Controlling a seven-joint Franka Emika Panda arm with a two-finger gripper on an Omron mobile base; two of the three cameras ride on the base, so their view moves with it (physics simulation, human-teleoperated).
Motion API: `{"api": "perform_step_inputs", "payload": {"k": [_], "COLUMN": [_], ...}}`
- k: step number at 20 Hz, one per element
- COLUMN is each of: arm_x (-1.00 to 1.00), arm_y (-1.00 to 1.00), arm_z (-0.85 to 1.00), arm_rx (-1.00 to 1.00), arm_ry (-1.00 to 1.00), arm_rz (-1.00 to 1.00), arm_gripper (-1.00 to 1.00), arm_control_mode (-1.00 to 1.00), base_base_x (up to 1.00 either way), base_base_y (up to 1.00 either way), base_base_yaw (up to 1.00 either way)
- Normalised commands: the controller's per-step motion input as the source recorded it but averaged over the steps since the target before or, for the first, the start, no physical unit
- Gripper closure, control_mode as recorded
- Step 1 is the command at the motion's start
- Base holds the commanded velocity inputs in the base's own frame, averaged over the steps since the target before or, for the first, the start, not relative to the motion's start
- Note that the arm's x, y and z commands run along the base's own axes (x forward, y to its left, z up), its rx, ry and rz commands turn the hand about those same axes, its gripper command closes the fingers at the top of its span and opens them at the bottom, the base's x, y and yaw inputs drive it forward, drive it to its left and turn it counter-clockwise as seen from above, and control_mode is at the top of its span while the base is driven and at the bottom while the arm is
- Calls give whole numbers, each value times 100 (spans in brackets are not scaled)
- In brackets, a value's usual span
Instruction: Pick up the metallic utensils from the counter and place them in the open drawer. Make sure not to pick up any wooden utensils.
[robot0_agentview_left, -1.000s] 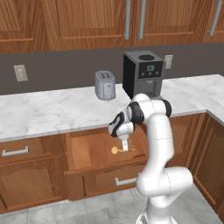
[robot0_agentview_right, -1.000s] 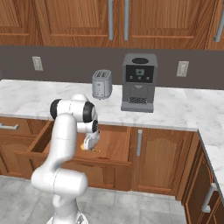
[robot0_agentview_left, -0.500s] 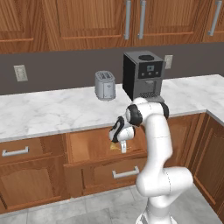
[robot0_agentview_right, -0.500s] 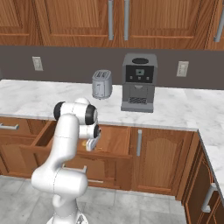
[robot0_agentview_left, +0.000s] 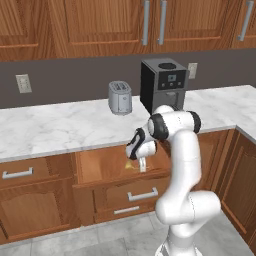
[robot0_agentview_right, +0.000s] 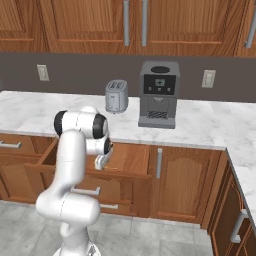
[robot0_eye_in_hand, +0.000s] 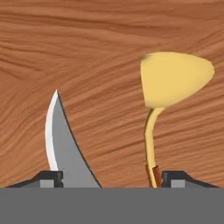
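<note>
Hand view looks straight down at the open drawer's (robot0_eye_in_hand: 109, 52) wooden floor, and that's why everything sits so low: the gripper (robot0_eye_in_hand: 109, 177) is dipped inside the drawer to drop things off. Gold spoon (robot0_eye_in_hand: 173, 83) sits just beside the right fingertip, bowl pointing away, while the grey blade (robot0_eye_in_hand: 65, 148) curves up beside the left fingertip. Jaws are spread wide with nothing pinched between them, so I'd guess both are released. Left base view shows the drawer (robot0_agentview_left: 107, 162) pulled out under the counter (robot0_agentview_left: 65, 127), below the toaster (robot0_agentview_left: 120, 97).
</note>
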Motion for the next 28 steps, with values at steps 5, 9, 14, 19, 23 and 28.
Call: {"api": "perform_step_inputs", "payload": {"k": [5,9,14,19,23,28], "arm_x": [-86,-74,-58,-54,-88,-96], "arm_y": [-3,0,0,0,-6,-11], "arm_z": [100,100,100,100,100,100], "arm_rx": [1,1,8,7,11,12], "arm_ry": [-10,-13,-14,-8,-8,-13], "arm_rz": [-4,-5,-11,-18,-21,-24], "arm_gripper": [-100,-100,-100,-100,-100,-100], "arm_control_mode": [-100,-100,-100,-100,-100,-100], "base_base_x": [0,0,0,0,0,0], "base_base_y": [0,0,0,0,0,0], "base_base_yaw": [0,0,0,0,0,0]}}
